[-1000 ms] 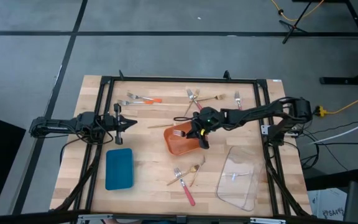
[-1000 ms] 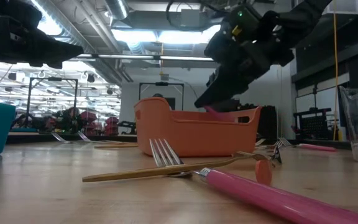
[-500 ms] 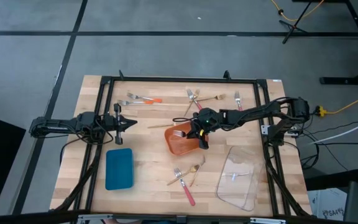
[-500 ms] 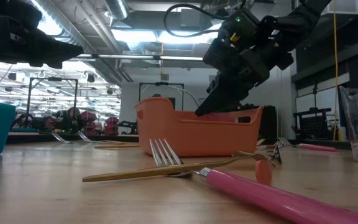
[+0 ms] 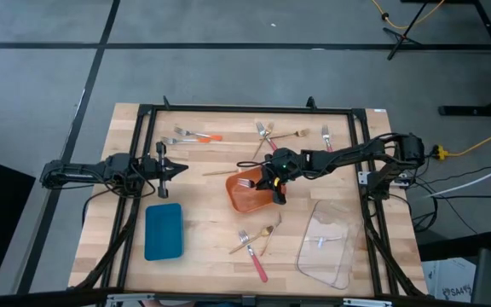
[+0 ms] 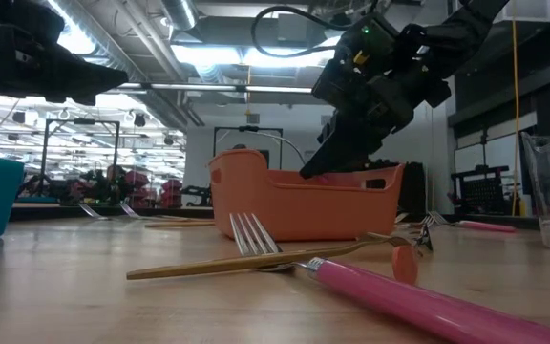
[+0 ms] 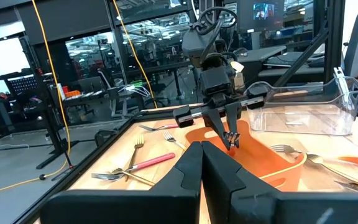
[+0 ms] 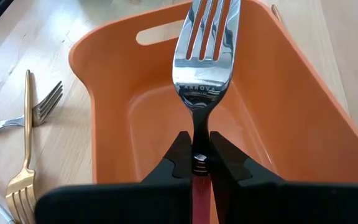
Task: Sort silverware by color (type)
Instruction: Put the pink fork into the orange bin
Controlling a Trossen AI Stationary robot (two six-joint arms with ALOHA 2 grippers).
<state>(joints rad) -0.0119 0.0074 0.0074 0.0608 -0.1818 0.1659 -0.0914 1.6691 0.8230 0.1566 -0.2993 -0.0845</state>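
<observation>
My right gripper (image 5: 271, 186) hangs over the orange tray (image 5: 244, 198) at the table's middle, shut on a silver fork with a pink-red handle (image 8: 202, 68); its tines point into the tray. My left gripper (image 5: 177, 169) waits shut above the table's left part. Loose forks lie flat on the table. At the far edge are orange-handled ones (image 5: 196, 136), gold ones (image 5: 267, 132) and a pink-handled one (image 5: 326, 136). Near the front lie a pink-handled fork (image 5: 256, 258) and a gold fork (image 5: 265, 237). My right gripper pinches the fork between its two fingers at the neck (image 8: 197, 140), where the silver stem meets the pink-red handle. The fingers slant down from the table's right, and the fork lies along them with its tines ahead. Whether the head touches the tray floor, I cannot tell.
A blue tray (image 5: 163, 231) sits near the front left and a clear plastic tray (image 5: 326, 247) near the front right. One gold fork (image 5: 220, 173) lies just left of the orange tray. Black frame rails (image 5: 245, 110) run around the table's edges.
My right gripper sank a little toward the orange tray and tipped its fingers further down into it, carrying the fork along. For the last half second it has stayed still.
</observation>
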